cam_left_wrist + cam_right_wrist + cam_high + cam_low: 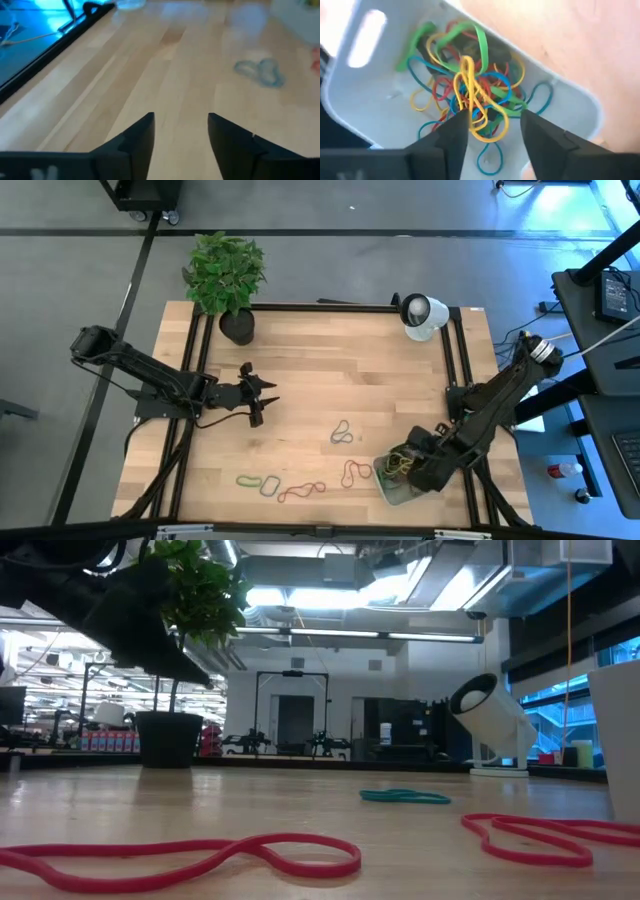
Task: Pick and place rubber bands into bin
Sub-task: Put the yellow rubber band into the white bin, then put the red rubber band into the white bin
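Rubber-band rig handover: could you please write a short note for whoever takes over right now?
Right gripper: open over the bin at the table's front right; a yellow band hangs between its fingers, above the pile.
Left gripper: open, empty, moving above bare wood at the left.
Done: many bands are in the bin.
Left: two grey-blue bands, a green band and two red bands lie on the table.

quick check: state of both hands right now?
Left hand: open, empty, above bare table.
Right hand: open over the bin; a yellow rubber band hangs between its fingers, not gripped.
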You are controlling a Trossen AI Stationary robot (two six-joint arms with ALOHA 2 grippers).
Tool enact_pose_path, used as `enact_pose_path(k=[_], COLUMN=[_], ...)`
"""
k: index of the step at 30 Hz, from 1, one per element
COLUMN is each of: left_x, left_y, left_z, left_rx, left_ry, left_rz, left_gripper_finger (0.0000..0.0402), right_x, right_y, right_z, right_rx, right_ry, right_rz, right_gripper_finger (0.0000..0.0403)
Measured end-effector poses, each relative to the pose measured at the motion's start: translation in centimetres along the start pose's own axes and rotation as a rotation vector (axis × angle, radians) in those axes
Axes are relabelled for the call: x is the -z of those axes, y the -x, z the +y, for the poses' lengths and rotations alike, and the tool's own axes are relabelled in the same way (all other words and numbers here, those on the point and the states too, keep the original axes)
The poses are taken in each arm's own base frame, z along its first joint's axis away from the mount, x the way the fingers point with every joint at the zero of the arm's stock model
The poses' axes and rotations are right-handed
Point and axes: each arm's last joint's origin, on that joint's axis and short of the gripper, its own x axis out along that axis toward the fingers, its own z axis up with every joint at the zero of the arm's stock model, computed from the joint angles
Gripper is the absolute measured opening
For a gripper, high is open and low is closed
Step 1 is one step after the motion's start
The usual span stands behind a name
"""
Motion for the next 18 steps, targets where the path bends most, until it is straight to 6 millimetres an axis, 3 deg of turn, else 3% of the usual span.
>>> enact_pose_path(k=[4, 11, 14, 18], left_x=[-0.6, -1.3, -1.6, -3.2], left_y=[0.0, 0.0, -0.3, -1.5], left_z=[-0.3, -0.9, -1.8, -4.2], left_rx=[0.075, 0.09, 0.065, 0.079], left_ry=[0.033, 0.05, 0.028, -0.034], left_rz=[-0.045, -0.035, 0.051, 0.109], left_gripper_finger=[0.0198, 0.0193, 0.0186, 0.0179], right_x=[-0.2, -0.5, -0.5, -1.0], right_y=[1.8, 4.9, 5.8, 6.9], right_z=[-1.1, -3.8, -4.9, -6.4], right_rx=[-0.025, -0.041, -0.033, 0.017], right_ry=[0.061, 0.061, 0.059, 0.063], right_rz=[-0.073, -0.144, -0.182, -0.356], right_gripper_finger=[0.0203, 0.0205, 0.0198, 0.0185])
